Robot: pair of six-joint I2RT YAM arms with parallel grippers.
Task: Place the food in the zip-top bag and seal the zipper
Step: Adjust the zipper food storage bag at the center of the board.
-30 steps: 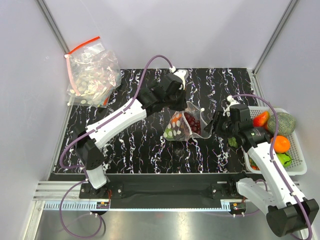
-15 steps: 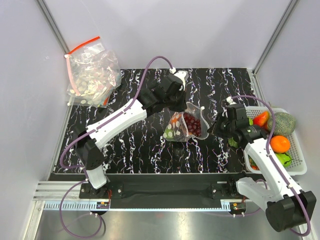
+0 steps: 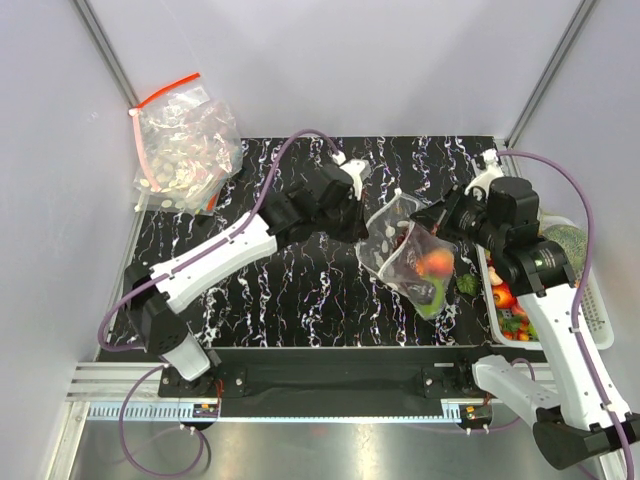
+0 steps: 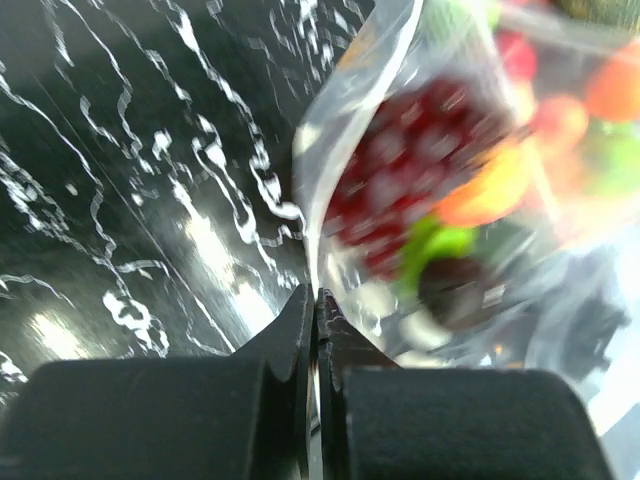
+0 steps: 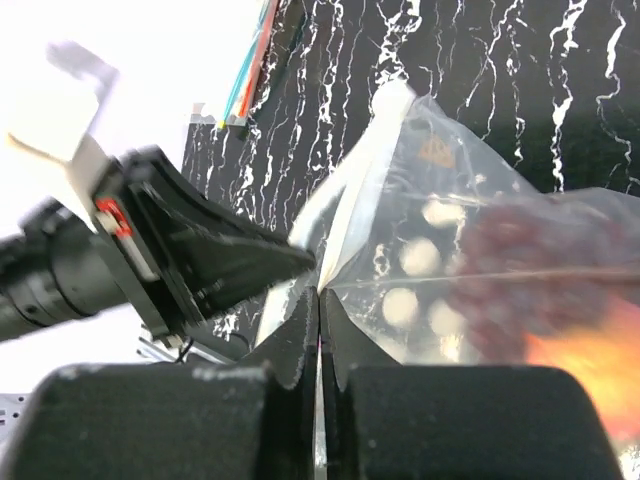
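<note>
Back left corner, off the mat: heap of clear spotted bags with a red strip. Black marbled table mat under both arms.

Left gripper: fingers pressed together, pinching the left edge of the zip-top bag.

The bag hangs mid-table between the two grippers, lifted off the mat, with its loaded end sagging toward the near right. Inside are dark red grapes, an orange piece and something green. The zipper is a pale strip along the bag's upper edge; can't tell if it's sealed.

Right gripper: fingers closed tight, pinching the bag's film at the opposite side, close to the left gripper's tips.

Far right: white basket with mixed red and green produce, partly hidden by the right arm.
</note>
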